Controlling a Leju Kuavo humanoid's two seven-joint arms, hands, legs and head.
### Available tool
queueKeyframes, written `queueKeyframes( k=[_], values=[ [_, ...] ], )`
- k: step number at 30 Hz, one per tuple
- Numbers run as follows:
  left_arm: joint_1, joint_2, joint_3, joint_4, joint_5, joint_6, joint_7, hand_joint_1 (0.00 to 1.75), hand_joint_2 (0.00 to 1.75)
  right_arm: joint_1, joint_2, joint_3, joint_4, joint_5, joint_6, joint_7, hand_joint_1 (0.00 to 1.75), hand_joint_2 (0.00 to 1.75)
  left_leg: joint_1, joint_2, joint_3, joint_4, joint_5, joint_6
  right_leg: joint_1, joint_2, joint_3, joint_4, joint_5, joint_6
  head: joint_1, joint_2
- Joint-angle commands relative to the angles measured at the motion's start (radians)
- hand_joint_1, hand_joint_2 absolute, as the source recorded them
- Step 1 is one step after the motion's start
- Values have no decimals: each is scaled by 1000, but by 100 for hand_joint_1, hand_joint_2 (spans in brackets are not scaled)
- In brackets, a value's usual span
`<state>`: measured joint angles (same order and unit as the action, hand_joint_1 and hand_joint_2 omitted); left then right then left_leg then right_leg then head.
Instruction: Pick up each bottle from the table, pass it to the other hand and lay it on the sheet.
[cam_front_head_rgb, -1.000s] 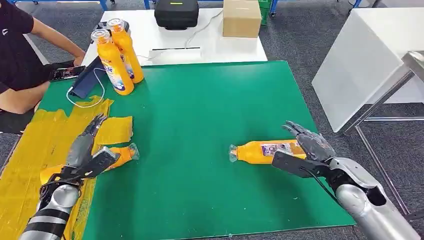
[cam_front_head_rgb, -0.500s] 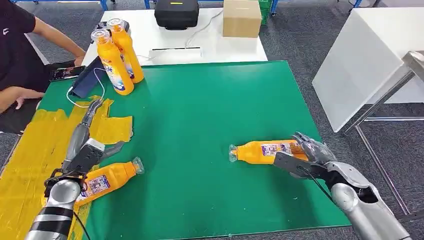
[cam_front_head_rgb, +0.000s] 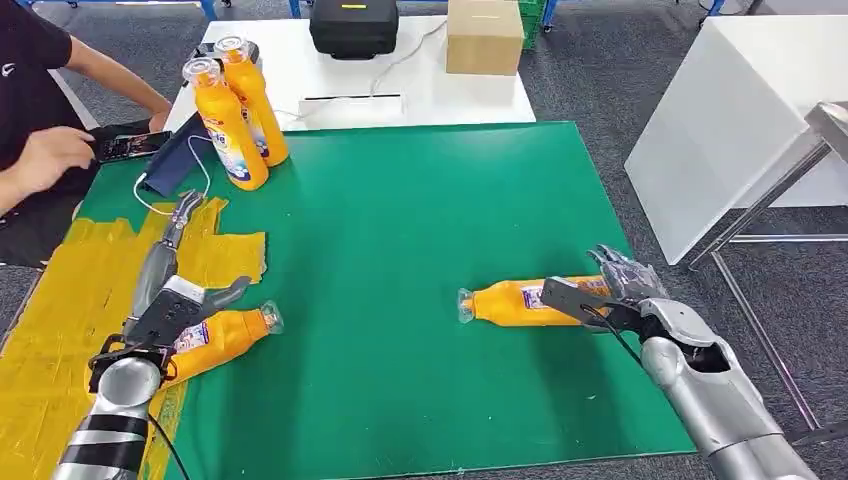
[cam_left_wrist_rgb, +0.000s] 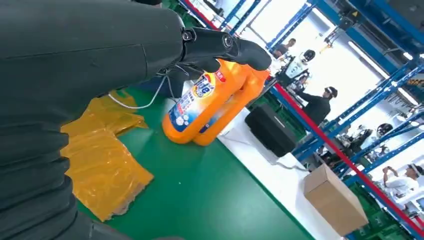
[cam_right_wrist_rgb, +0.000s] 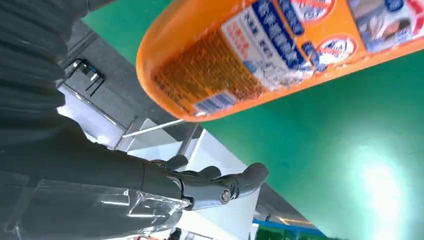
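One lying bottle (cam_front_head_rgb: 530, 301) at right hand (cam_front_head_rgb: 620, 290), fingers spread around its base

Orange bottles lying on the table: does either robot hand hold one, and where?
Neither is held. The right robot hand is open beside one orange plastic bottle at its base; the left robot hand is open over the other bottle.

You can make out very little print: the two upright bottles (cam_left_wrist_rgb: 210, 107) at the far left of the counter carry a blue-and-white label whose large slanted letters look like "Tide", though the left hand's fingers cover part of the word. The lying bottle (cam_right_wrist_rgb: 280, 55) at the near right has a back label with a barcode, dense small print and blue characters, all too blurred to read.
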<state>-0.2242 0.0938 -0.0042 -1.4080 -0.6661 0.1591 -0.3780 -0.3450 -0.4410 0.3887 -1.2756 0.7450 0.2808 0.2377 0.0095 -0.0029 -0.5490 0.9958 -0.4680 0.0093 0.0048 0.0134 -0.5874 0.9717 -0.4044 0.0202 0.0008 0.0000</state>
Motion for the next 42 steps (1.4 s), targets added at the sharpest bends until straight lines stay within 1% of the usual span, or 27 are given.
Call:
queueKeyframes(
  k=[1,4,7,13,15,16,18,19,20,21,23,24,25,26,27,28,29,30,31,32,33,35,37,38,39,40,42],
  values=[
    [-15,-13,-1,19,2,-8,2,0,175,-59,55,-2,109,4,-2,-4,0,175,0,1,2,-1,0,0,0,0,2,0,0,0,0,0],
    [-18,-13,-2,21,5,-10,-1,0,175,-65,59,6,120,17,3,-4,0,175,-1,1,2,-1,-1,0,-1,0,2,0,0,1,0,0],
    [-31,-14,-8,27,10,-14,-5,0,175,-91,96,32,193,49,11,-17,0,175,0,2,1,0,0,0,0,1,1,0,0,0,0,0],
    [-69,-11,-33,58,27,-21,-10,0,175,-123,153,120,356,48,49,-91,0,175,1,1,2,-1,0,-1,1,0,2,-1,1,0,0,0],
    [-82,-9,-41,71,37,-18,-12,0,175,-131,150,169,393,44,85,-114,0,175,0,1,5,-2,0,-1,0,-1,4,-2,0,0,0,0],
    [-92,-8,-47,81,41,-18,-14,0,175,-134,144,191,410,40,106,-126,0,175,1,0,2,-1,0,0,1,-1,2,-1,0,0,0,0],
    [-118,-7,-62,114,53,-18,-19,0,175,-143,123,243,448,26,169,-158,0,175,1,-1,4,-1,0,0,1,-2,4,-1,0,0,0,0],
    [-132,-6,-70,132,59,-18,-22,0,175,-146,107,271,459,23,202,-175,30,175,0,-2,4,-2,0,0,1,-3,4,-2,0,0,0,0],
    [-154,-9,-82,149,63,-17,-25,0,175,-150,94,304,463,24,229,-194,140,175,1,-1,5,-1,0,0,2,-3,5,-2,0,0,0,0],
    [-172,-8,-99,159,68,-18,-22,0,175,-149,71,340,453,21,269,-209,168,175,1,-1,5,-1,0,0,2,-3,4,-2,0,0,0,0],
    [-189,-8,-115,179,82,-14,-19,0,175,-127,26,371,429,10,287,-222,169,175,1,-4,7,-1,1,0,2,-7,8,-3,0,1,1,0],
    [-188,-5,-121,188,89,-8,-19,0,175,-117,7,384,416,2,289,-227,169,175,0,-2,8,0,1,0,1,-4,7,-1,0,0,0,0],
    [-192,-3,-129,189,95,-5,-22,0,175,-113,-3,396,402,-1,292,-232,171,175,1,-7,10,-2,2,0,2,-10,11,-4,0,1,1,0],
    [-192,-1,-133,191,99,-4,-21,0,175,-107,-10,399,395,-11,292,-225,169,175,0,-7,10,-3,3,0,1,-10,11,-5,0,1,1,0],
    [-192,-1,-133,191,99,-4,-21,0,175,-107,-10,399,395,-11,292,-225,169,175,1,-5,13,-2,1,0,2,-7,14,-4,-1,0,1,0],
    [-190,0,-136,184,100,-4,-21,0,175,-105,-13,404,386,-12,295,-223,173,175,1,-5,14,-3,2,0,2,-8,15,-5,0,1,0,0],
    [-184,3,-138,189,105,-2,-16,0,175,-102,-23,408,383,-23,299,-215,173,175,1,-2,16,-1,0,0,2,-5,16,-3,-1,0,0,0],
    [-184,4,-139,196,109,1,-21,0,175,-101,-28,413,383,-27,296,-218,173,175,1,-5,16,-2,1,0,2,-7,17,-4,0,0,1,0],
    [-186,5,-143,197,111,3,-24,0,175,-102,-31,420,381,-31,294,-218,175,175,1,-2,18,-1,0,0,2,-5,18,-4,0,0,0,0],
    [-185,4,-140,206,116,7,-26,0,175,-100,-34,420,387,-35,284,-217,175,175,1,-5,17,-3,2,0,2,-7,18,-5,0,1,1,0],
    [-187,5,-143,202,116,6,-27,0,175,-101,-28,419,385,-37,278,-212,175,175,1,-2,18,-1,0,0,2,-5,18,-4,0,0,0,0],
    [-176,4,-136,187,122,7,-15,0,175,-94,1,377,392,-59,239,-159,175,175,0,-5,18,-3,2,0,2,-8,19,-5,1,0,0,0],
    [-171,4,-135,169,131,-6,-2,0,175,-104,35,357,389,-68,220,-128,175,175,1,-2,21,-2,0,0,2,-5,21,-5,0,0,1,0],
    [-150,-6,-104,146,225,-102,36,0,175,-102,80,278,391,-123,162,-92,175,175,1,-2,20,-3,1,0,2,-5,20,-5,1,1,0,0],
    [-115,-14,-62,122,344,-209,69,0,175,-93,120,188,377,-198,103,-83,175,175,1,0,22,-2,0,0,2,-2,21,-4,0,1,0,0],
    [-70,-14,-21,91,453,-293,88,0,175,-88,156,114,336,-276,84,-74,175,175,0,0,20,-3,2,0,1,-2,20,-5,1,1,0,0],
    [-39,-8,-7,67,458,-302,84,0,175,-89,158,110,291,-290,108,-31,175,175,0,6,22,-3,0,0,1,3,20,-4,1,1,1,0]
  ],
)
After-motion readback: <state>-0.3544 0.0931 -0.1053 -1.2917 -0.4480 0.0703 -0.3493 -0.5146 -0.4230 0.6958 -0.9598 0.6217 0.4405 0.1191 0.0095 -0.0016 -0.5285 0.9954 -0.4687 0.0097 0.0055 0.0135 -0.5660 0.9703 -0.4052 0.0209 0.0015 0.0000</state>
